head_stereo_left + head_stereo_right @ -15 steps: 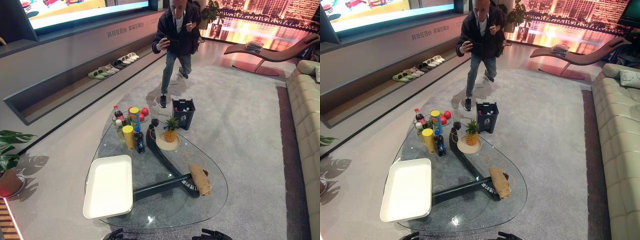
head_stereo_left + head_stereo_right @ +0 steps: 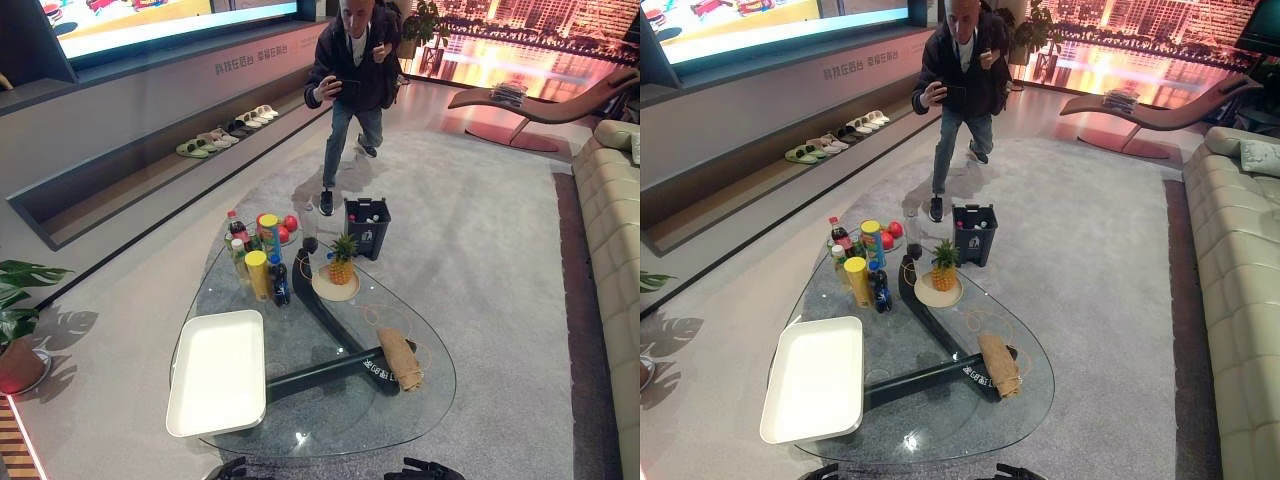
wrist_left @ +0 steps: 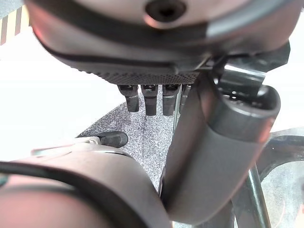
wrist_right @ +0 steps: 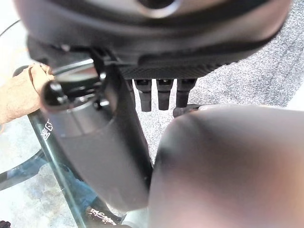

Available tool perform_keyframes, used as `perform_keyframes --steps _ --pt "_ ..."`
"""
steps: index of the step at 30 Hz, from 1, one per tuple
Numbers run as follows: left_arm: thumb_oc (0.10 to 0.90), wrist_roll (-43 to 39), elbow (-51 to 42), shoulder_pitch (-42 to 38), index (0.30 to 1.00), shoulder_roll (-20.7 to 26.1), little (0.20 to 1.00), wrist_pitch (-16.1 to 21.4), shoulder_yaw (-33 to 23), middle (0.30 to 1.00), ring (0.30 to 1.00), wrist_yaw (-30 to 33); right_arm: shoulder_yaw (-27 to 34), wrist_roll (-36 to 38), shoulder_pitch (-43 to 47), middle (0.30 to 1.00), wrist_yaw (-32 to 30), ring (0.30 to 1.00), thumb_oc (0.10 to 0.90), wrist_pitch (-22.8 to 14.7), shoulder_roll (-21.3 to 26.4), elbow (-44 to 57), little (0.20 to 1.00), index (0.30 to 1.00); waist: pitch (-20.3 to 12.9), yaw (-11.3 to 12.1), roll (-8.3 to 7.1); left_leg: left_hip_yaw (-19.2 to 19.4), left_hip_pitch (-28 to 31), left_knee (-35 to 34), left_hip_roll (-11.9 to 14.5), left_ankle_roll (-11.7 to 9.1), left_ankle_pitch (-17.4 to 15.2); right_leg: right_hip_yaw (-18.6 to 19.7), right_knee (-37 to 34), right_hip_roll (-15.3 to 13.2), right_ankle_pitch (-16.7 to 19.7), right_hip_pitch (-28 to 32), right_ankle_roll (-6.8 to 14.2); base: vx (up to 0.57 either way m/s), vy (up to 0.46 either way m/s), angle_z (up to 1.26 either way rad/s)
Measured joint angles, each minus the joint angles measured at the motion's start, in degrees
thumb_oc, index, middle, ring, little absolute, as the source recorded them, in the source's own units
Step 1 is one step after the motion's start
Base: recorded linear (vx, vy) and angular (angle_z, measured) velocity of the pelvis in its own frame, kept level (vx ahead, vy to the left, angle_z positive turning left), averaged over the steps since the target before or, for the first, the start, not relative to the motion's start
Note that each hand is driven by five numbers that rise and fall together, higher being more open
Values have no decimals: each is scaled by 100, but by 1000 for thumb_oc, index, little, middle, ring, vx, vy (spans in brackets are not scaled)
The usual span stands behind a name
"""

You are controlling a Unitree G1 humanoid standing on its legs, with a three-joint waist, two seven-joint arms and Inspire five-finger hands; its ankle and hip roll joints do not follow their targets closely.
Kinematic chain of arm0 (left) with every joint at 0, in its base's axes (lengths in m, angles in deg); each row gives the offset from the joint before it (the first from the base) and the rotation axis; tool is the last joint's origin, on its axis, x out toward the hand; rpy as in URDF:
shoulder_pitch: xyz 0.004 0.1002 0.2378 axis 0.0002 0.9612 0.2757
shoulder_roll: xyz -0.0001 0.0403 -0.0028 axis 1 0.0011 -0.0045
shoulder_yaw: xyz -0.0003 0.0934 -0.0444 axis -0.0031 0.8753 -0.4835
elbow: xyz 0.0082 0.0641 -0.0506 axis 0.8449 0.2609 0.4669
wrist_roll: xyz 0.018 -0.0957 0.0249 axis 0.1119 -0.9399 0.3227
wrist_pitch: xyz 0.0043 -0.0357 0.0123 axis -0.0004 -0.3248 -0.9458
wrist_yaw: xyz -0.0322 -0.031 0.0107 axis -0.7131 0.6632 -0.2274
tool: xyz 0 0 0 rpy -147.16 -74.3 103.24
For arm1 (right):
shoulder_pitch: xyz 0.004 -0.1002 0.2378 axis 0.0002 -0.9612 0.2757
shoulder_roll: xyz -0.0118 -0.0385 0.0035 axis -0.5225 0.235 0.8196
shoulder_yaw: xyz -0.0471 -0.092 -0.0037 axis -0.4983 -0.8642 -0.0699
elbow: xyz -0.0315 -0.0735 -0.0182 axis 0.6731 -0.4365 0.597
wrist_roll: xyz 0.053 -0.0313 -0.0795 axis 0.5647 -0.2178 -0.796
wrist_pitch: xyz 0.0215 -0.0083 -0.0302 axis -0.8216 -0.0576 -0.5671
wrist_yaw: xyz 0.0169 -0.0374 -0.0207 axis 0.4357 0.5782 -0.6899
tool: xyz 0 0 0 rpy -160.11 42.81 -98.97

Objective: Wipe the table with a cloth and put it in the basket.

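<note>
The brown cloth (image 2: 400, 358) lies bunched up on the right side of the glass bench (image 2: 330, 425). The dark basket (image 2: 367, 227) (some things poke out of it) stands on the carpet past the far edge. The left robot hand (image 2: 232, 469) and the right robot hand (image 2: 425, 468) hang by the near edge, with fingers straight and holding nothing.

The bench (image 2: 335, 415) top is clear, glossy glass. The cloth (image 2: 400, 358) by its right edge looks coarse, brown and woven. The white tray (image 2: 217, 372) at the left edge looks smooth and matt. The carpet (image 2: 480, 250) is a grey, rough pile.
</note>
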Motion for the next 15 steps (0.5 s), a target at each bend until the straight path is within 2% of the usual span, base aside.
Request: perform_keyframes --steps 10,15 --pt "800 -5 -10 -1 900 -3 900 -8 21 900 900 88 -1 -2 13 900 -9 900 800 -3 1 3 900 900 23 1 28 0 -1 0 0 0 0 1 0 0 0 -2 0 0 0 0" --pt "800 -8 -17 -2 900 -3 900 -9 22 900 900 93 -3 -4 32 900 -15 900 800 -118 2 3 900 900 36 4 29 1 -6 -1 0 -4 -3 1 0 0 -2 -8 0 0 0 0"
